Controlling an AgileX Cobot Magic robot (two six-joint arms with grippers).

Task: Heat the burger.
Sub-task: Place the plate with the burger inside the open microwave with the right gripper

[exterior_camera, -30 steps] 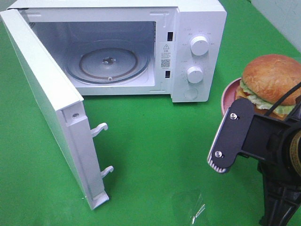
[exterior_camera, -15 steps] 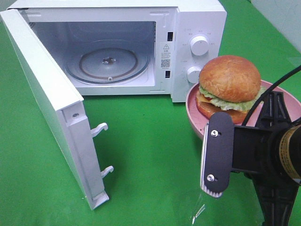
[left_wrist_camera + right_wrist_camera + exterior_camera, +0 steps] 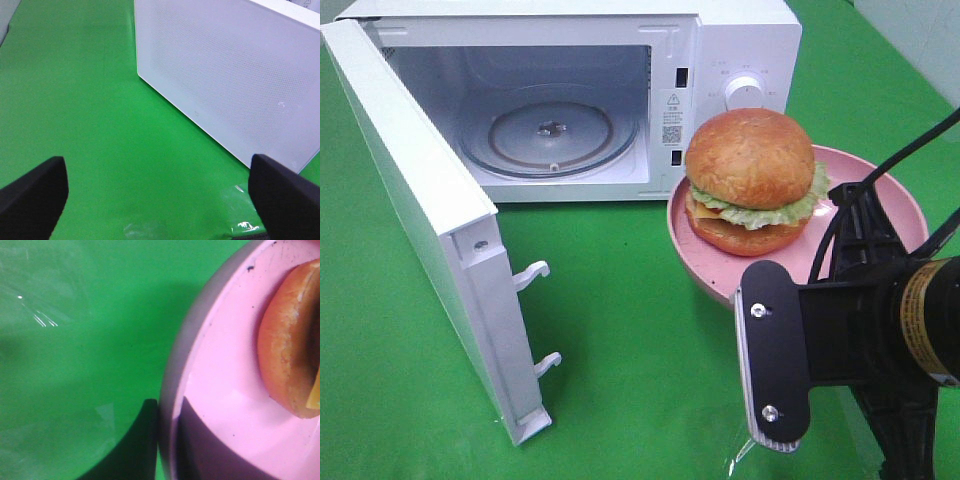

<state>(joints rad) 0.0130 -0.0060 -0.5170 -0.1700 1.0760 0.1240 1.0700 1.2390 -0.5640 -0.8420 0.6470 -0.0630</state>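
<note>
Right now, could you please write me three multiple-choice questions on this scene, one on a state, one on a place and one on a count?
1. The door of the white box-shaped microwave oven is: A wide open; B shut; C removed.
2. The round burger with the golden-brown bun sits: A inside the oven; B on the pink round plate; C on top of the oven.
3. The white latch hooks on the door's edge number: A one; B two; C four.

Answers: 1 A, the door stands out wide and the cavity shows. 2 B, the plate carries it outside the oven. 3 B, two hooks jut from the door's edge.
</note>
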